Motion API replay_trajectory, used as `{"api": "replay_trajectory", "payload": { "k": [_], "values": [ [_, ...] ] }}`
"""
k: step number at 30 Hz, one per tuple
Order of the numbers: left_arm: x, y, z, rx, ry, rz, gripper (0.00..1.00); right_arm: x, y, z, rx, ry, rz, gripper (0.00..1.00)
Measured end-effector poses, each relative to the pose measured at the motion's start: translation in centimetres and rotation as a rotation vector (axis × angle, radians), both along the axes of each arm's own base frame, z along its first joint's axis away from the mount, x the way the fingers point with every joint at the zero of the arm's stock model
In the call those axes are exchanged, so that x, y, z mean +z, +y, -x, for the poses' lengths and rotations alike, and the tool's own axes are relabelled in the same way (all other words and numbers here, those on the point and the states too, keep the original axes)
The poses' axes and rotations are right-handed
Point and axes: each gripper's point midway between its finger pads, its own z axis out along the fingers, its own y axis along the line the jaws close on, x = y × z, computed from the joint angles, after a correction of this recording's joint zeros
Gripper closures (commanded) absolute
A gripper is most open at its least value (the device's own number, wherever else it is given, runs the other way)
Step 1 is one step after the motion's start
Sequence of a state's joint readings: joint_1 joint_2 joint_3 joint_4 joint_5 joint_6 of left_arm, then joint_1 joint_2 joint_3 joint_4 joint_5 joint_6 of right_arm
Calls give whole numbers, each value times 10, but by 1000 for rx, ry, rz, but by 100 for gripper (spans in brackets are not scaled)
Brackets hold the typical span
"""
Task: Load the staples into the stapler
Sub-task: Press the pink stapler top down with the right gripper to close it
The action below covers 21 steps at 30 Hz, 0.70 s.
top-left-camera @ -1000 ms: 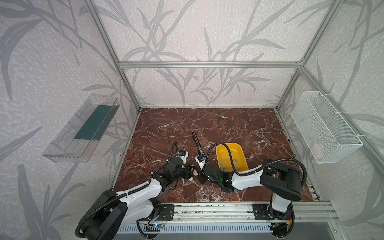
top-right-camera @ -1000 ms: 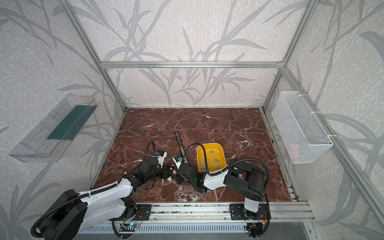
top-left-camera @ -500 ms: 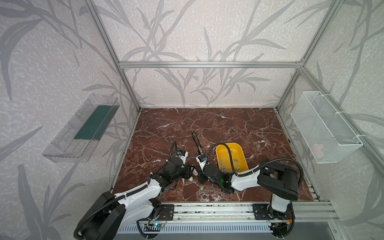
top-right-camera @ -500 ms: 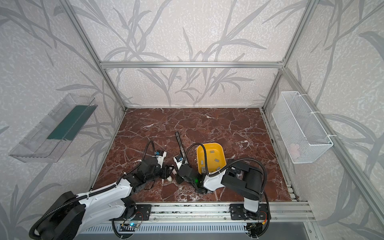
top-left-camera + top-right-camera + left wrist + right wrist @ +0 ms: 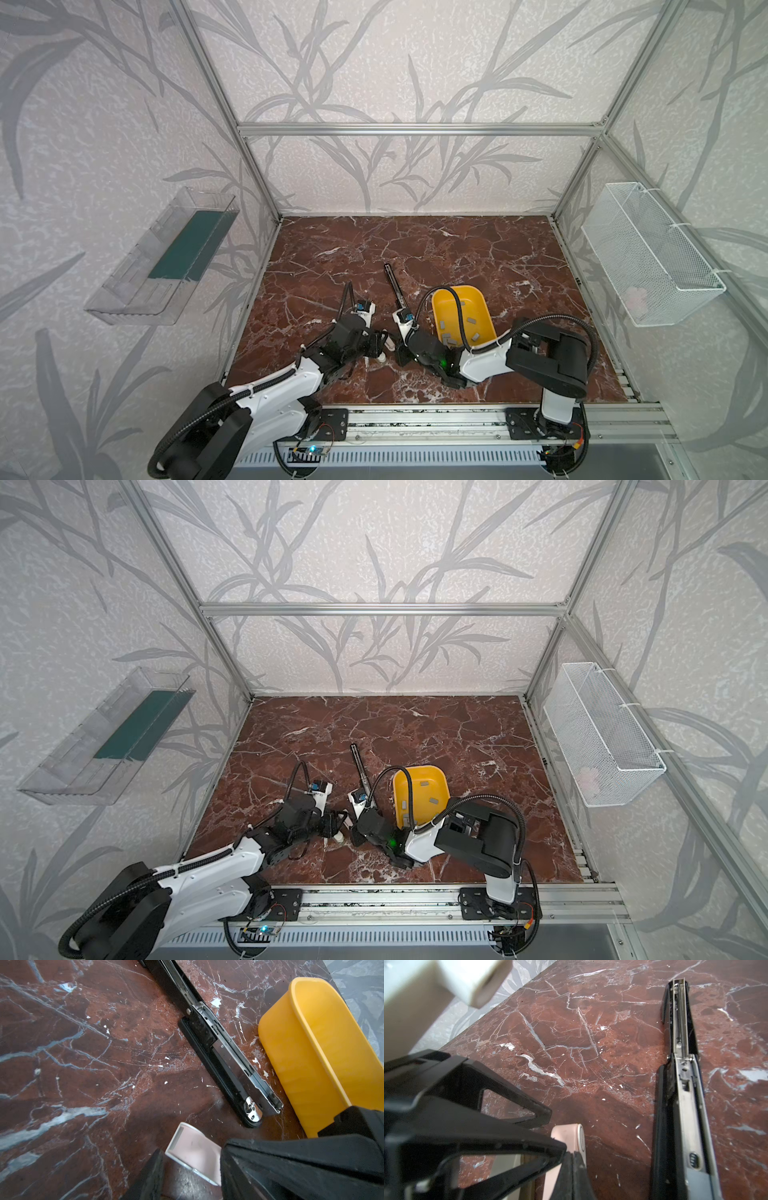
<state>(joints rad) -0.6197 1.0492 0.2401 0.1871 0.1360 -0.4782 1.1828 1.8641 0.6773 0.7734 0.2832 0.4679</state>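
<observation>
Hardly anything moved: left gripper [image 5: 190,1167] still pinches the pink stapler [image 5: 569,1136], right gripper [image 5: 573,1156] jaws pressed together beside it (nothing visible between), staples [image 5: 449,337] still unloaded in yellow tray [image 5: 457,287].

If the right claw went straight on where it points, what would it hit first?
Probably the pink stapler in the left gripper; the right gripper's shut tips look almost against it.

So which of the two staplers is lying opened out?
The black stapler, unfolded flat on the marble table beside the yellow tray; the small pink stapler sits in the left gripper.
</observation>
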Motion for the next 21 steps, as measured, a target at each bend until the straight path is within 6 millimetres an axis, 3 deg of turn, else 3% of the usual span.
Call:
{"api": "replay_trajectory", "payload": {
  "k": [10, 15, 21],
  "values": [
    [6, 10, 0, 40, -18, -24, 44, 15, -3, 2, 30, -16, 81, 80],
    [13, 14, -4, 65, -39, -35, 44, 28, -1, 4, 56, -34, 119, 77],
    [11, 12, -3, 54, -26, -35, 48, 23, -3, 7, 71, -20, 146, 79]
  ]
}}
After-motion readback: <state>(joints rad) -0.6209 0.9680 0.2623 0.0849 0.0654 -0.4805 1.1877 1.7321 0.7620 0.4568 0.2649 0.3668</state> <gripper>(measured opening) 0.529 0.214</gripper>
